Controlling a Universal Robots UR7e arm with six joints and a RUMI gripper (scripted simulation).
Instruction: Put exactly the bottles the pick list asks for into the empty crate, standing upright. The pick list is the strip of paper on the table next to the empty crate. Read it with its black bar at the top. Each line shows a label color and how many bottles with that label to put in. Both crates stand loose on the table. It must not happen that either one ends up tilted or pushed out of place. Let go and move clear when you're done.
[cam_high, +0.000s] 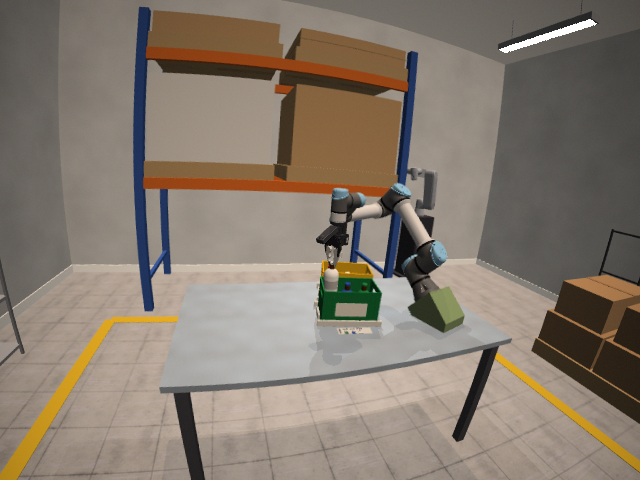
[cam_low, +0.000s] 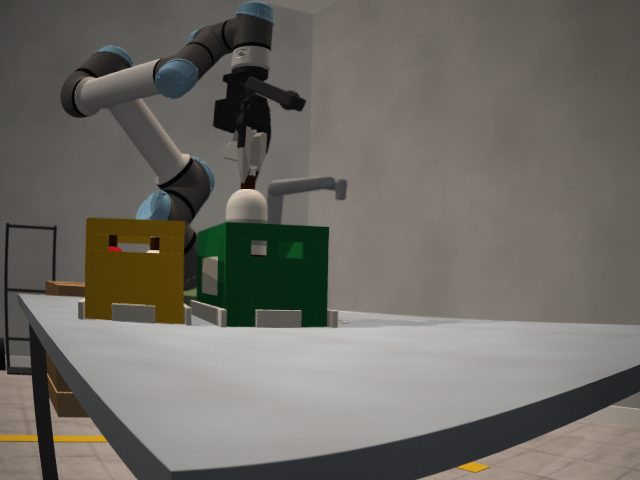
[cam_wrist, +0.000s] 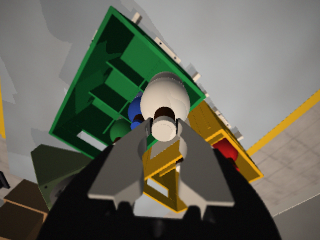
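Observation:
My gripper is shut on the neck of a white bottle. The bottle hangs upright, its lower part inside the green crate, its shoulder above the rim. The green crate also holds a blue bottle and a green bottle. The yellow crate holds a red bottle and a white-topped bottle. The pick list lies before the green crate; its print is too small to read.
Low pale blocks stand around the foot of the green crate, and others by the yellow crate, which is close beside it. An olive-green block sits at the arm's base on the table.

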